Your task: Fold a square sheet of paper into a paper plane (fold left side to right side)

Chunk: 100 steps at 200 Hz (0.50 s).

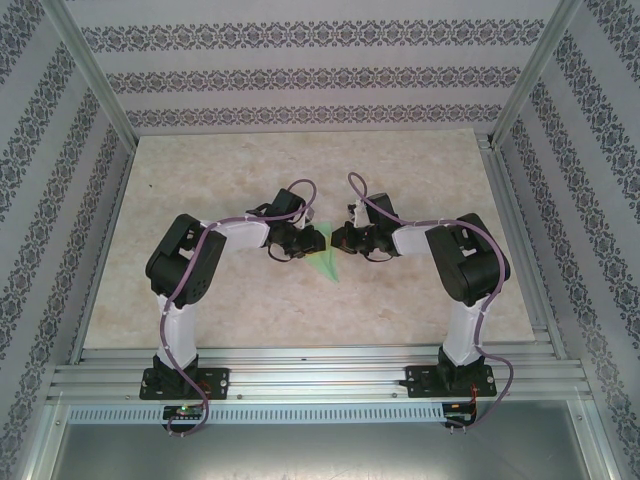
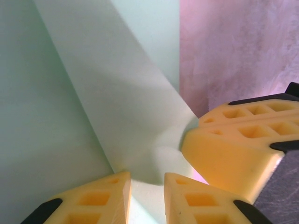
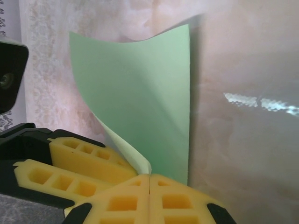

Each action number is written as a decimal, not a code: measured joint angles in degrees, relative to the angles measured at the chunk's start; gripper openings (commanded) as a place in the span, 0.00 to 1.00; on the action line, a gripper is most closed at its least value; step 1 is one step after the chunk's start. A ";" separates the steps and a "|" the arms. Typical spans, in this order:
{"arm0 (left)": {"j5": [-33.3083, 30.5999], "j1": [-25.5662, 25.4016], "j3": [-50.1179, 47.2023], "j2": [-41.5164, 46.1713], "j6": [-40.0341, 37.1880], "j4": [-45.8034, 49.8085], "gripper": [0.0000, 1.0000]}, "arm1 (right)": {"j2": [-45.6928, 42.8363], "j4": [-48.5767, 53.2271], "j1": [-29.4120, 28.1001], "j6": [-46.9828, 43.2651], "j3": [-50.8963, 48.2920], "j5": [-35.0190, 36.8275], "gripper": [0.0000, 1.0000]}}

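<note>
The right gripper (image 3: 149,181) is clamped on a curled-up edge of the sheet of paper (image 3: 140,93), which lies about mid-desk, well clear of every edge, between the two arms. The left gripper (image 2: 147,176) has its jaws slightly apart over the paper; whether it pins the paper down, I can't quite tell. For a clean fold, the lifted flap should cross the centre crease and the edges should match before pressing. The desk (image 1: 220,180) is pale and marbled, with patterned wallpaper (image 1: 300,75) all round.

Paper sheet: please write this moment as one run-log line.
paper sheet partly folded | right tool shut on edge | left tool slightly open
</note>
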State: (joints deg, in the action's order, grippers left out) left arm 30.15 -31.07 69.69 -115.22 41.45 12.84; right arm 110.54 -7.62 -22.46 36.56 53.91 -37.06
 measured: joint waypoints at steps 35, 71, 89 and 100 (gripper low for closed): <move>0.02 -0.24 0.13 -0.52 0.00 0.02 0.28 | 0.00 0.94 0.50 -0.42 0.15 0.15 0.00; 0.07 -0.26 0.13 -0.52 0.00 0.02 0.30 | 0.00 1.75 0.50 -0.70 0.74 0.48 0.01; 0.31 -0.26 0.17 -0.52 -0.02 -0.02 0.33 | 0.00 2.08 0.68 -0.70 0.76 0.57 0.01; 0.44 -0.31 0.26 -0.52 0.00 -0.02 0.34 | 0.00 2.29 0.85 -0.83 0.85 0.55 0.01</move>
State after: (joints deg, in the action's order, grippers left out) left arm 30.59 -31.38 69.95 -115.74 41.45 12.82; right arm 110.54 -5.32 -21.61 35.73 54.76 -36.51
